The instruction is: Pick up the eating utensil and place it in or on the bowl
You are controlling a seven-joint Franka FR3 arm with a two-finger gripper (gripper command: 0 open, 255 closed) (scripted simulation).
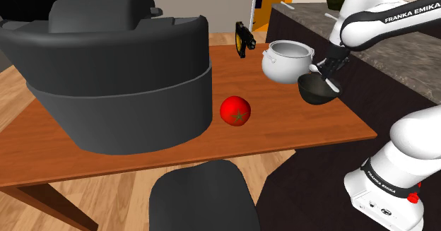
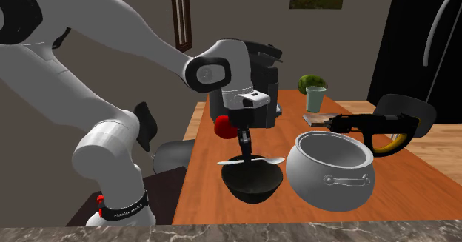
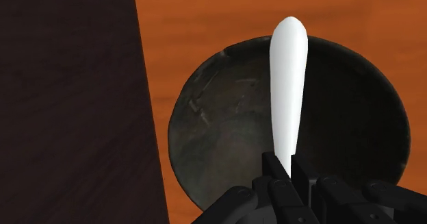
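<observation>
You've got the gripper (image 3: 285, 169) pinched on the white spoon (image 3: 288, 79), partway along it | it hangs level just above the dark bowl (image 3: 219, 120) | looks light, stiff, slick; narrow hold may pivot, go gently.

Wooden table (image 1: 311, 134). Dark bowl (image 1: 316, 90) beside white pot (image 1: 286, 61) at the shoulder view's right. Red tomato (image 1: 235, 111) near a bulky grey object (image 1: 120, 81).

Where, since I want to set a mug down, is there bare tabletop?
Bare wood lies between the tomato, the dark bowl and the table's near edge in the shoulder view, and between the tomato and the white pot. It is crowded where the gripper holds the spoon over the bowl beside the pot.
</observation>
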